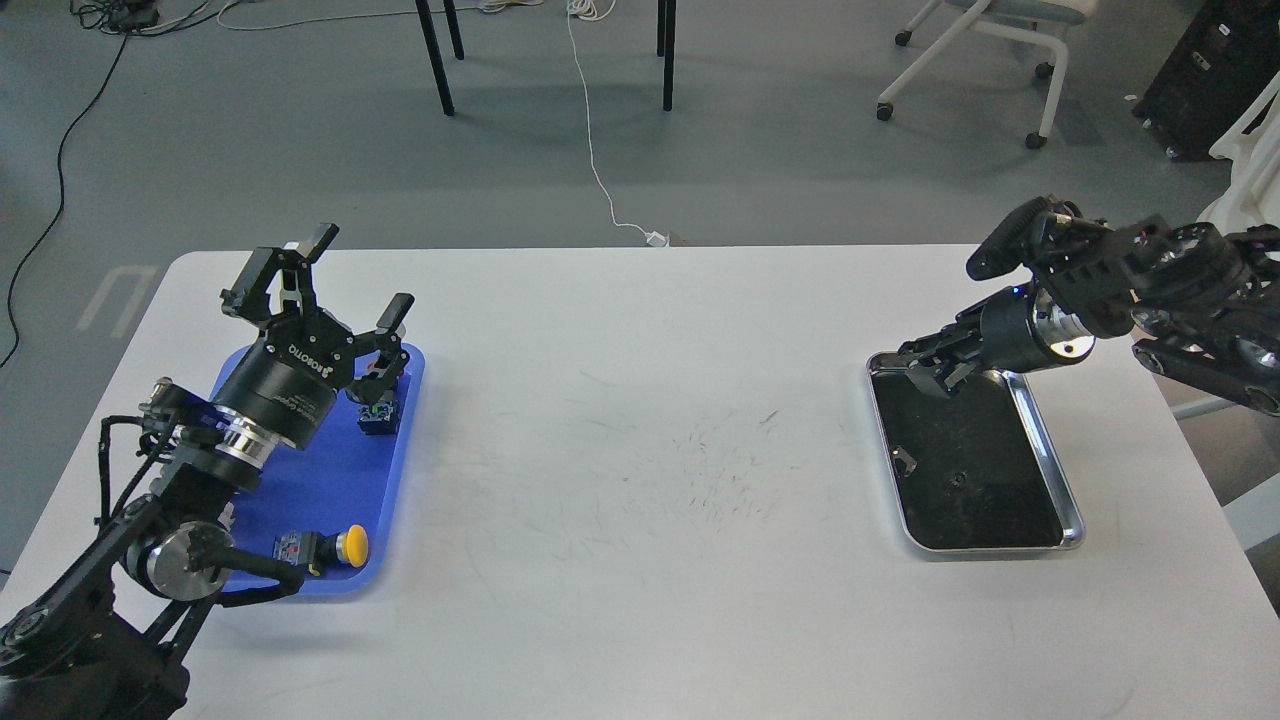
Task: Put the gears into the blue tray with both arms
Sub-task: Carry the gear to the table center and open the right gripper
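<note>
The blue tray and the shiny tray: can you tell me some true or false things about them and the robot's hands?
1. The blue tray holds a yellow-capped switch. True.
2. The left gripper is shut tight. False: its fingers are spread open.
3. The silver tray sits beside the blue tray. False: it lies at the table's opposite side.
4. The right gripper is over the silver tray's far end. True.
</note>
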Controlling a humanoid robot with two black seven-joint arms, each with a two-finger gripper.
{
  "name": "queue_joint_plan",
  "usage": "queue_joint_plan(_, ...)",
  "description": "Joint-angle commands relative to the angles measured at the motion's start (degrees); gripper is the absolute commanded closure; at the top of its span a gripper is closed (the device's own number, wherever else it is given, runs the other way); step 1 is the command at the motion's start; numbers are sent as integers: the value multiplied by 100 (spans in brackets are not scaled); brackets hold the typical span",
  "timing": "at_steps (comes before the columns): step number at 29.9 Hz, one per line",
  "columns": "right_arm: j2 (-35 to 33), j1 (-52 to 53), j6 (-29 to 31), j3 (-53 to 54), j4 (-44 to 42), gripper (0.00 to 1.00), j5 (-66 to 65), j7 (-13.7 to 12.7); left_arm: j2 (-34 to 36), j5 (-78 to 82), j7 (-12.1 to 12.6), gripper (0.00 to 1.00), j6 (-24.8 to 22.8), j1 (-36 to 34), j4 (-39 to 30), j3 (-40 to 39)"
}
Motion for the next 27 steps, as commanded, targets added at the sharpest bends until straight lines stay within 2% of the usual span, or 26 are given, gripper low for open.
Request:
queue_joint_plan(1, 538, 132, -9, -2, 137, 80, 407, -1, -9, 4, 0, 1, 0, 0, 0, -1)
queue_joint_plan(7, 1592, 124, -149, -63, 49, 80, 610, -1, 17, 4, 0, 1, 0, 0, 0, -1)
queue_joint_plan(14, 2770, 10, -360, -450, -443, 80, 769, -1, 52, 4, 0, 1, 0, 0, 0, -1)
queue_joint_plan(20, 2807, -271, -791, -889, -698, 80, 777, -1, 52, 4, 0, 1, 0, 0, 0, -1)
queue_joint_plan(27, 2807, -448, -1187, -925, -716, 79, 856, -1, 43, 4, 0, 1, 0, 0, 0, -1)
